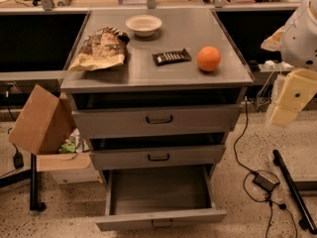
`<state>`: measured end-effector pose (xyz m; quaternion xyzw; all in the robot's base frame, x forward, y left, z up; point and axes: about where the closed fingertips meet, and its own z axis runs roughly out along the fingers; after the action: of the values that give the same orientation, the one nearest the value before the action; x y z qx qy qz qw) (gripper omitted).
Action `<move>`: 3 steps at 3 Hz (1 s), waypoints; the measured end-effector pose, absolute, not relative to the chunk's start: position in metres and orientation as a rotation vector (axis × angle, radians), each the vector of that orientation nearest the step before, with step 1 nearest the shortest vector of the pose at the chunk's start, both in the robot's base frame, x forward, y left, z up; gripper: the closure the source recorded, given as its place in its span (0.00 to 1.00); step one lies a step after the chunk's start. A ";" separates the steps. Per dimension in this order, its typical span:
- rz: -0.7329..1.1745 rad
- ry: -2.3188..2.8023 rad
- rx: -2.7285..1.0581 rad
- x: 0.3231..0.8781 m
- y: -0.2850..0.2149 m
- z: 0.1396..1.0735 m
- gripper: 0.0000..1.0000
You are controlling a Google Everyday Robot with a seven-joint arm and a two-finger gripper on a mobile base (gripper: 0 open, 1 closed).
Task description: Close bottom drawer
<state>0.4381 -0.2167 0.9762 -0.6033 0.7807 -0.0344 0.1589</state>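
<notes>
The task looks barely begun, if at all: the bottom drawer (158, 195) of the grey cabinet stands pulled far out toward the camera, its empty inside fully showing and its front panel with the small dark handle (162, 224) near the lower edge of the view. The middle drawer (158, 156) and top drawer (158, 119) above it sit much further in. The pincer (290, 101) hangs at the right edge, level with the top drawer, off to the side of the cabinet and well apart from the bottom drawer's front; it touches nothing, and it is fully open. Everything is left to do, as I judge it: bring the pincer down and round to the front panel, then push the drawer straight in until it sits flush. On the tabletop (198, 29) lie a bowl (143, 25), a crumpled snack bag (101, 48), a dark wrapped bar (171, 57) and an orange (208, 58), none of them in the way.
</notes>
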 end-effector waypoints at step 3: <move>-0.053 2.147 -1.853 0.430 -0.204 0.920 0.00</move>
<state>0.4300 -0.2037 0.9203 -0.6456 0.7482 -0.0183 0.1520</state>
